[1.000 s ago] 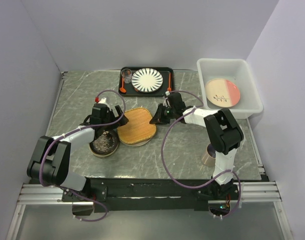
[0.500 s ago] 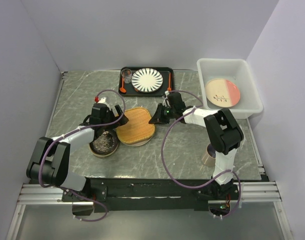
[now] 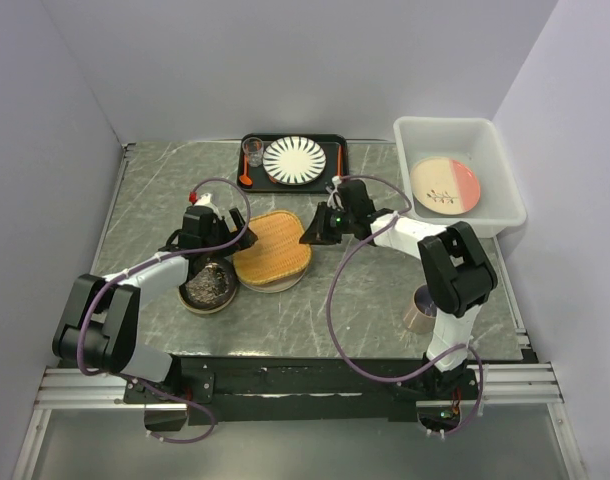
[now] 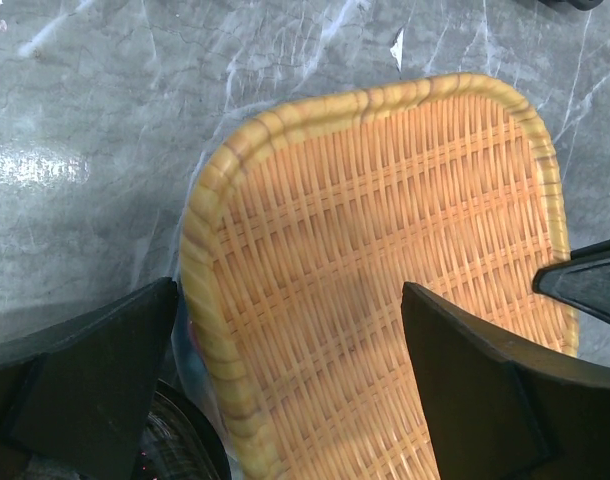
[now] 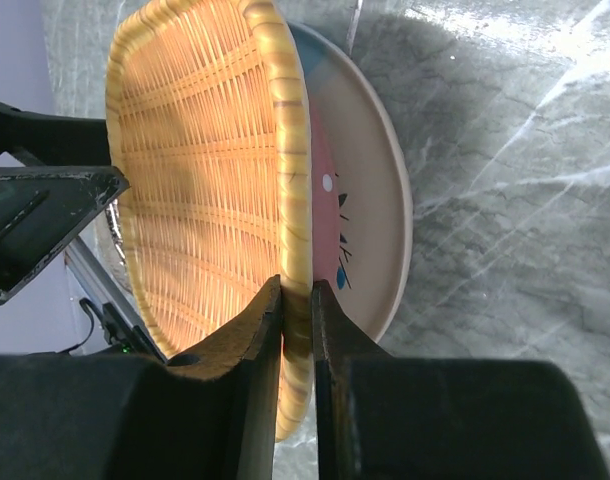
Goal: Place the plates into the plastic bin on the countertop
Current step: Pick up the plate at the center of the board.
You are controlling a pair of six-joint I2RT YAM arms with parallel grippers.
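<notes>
- Pinching only the thin right rim of the tan woven plate [image 5: 205,180], the right gripper [image 5: 297,288] has its jaws clamped on that edge; such a narrow hold could let the plate swing or slip out during the carry.
- Left gripper [image 4: 290,320] stands released, jaws wide, straddling the plate's left rim without visible contact. A snag there is possible if the plate is drawn upward or sideways.
- Directly under the woven plate lies a second plate [image 5: 370,200], cream with pink and blue. It may be dragged or knocked as the upper one comes away.
- Woven plate sits mid-countertop [image 3: 155,190], its gripped side appearing raised off the plate below. A dark brown patterned plate [image 3: 207,288] lies just beside it on the left.
- Plate appearance: squarish, rounded corners, tan basket-weave face, thick yellow rolled border, no damage visible.
- Plastic bin [image 3: 450,121] stands at the far right corner, well apart, holding one cream-and-pink plate [image 3: 445,186]. A tilted arrival could strike its wall.
</notes>
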